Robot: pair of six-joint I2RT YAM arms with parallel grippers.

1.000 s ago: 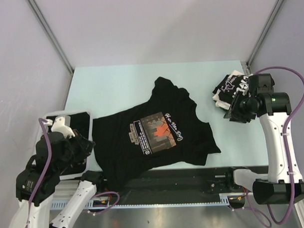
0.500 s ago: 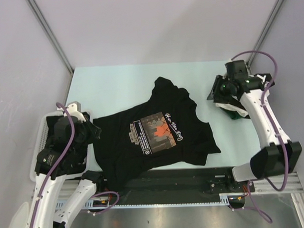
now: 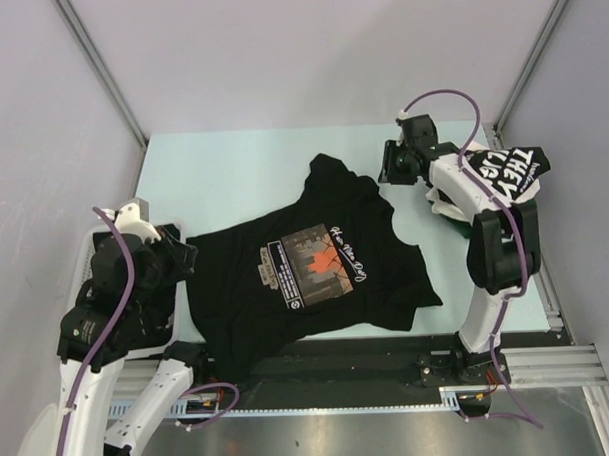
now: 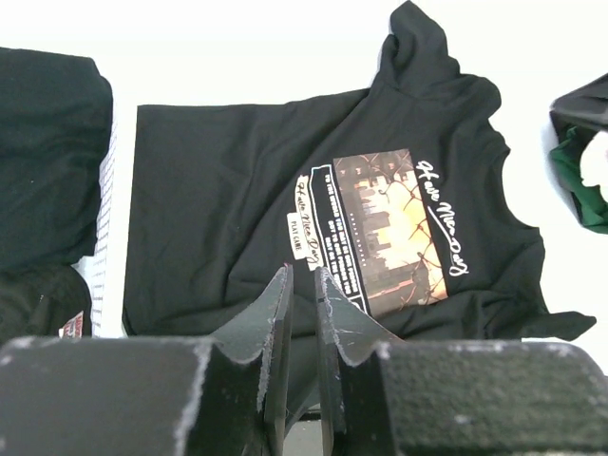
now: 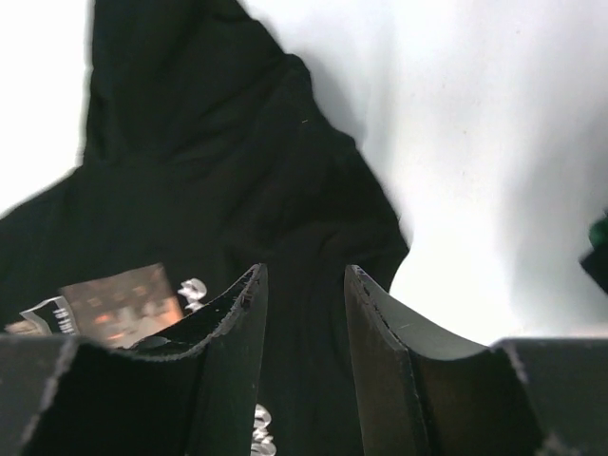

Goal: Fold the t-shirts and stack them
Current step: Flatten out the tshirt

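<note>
a white mesh basket (image 4: 103,237) sits at the left edge of the pale table (image 3: 232,160). it holds bunched black fabric (image 4: 47,161). whether that fabric is shirts cannot be told. in the overhead view the left arm covers most of the basket.

a black printed t-shirt (image 3: 311,268) lies spread flat in the middle of the table, chest up. its orange and white rectangle faces the camera, its collar points to the upper right of the frame, and its hem reaches the lower left beside the basket.

at the right edge of the table lies a folded lettered t-shirt (image 3: 511,169) with big white block letters on top. some green cloth (image 4: 581,190) shows at its side. the right arm crosses in front of this pile and hides its near part.

the left gripper (image 4: 302,275) hangs over the hem end of the printed t-shirt, its jaws narrow with a thin gap, holding nothing. the right gripper (image 5: 304,271) hangs above the shirt's collar end, its jaws moderately apart and empty.
</note>
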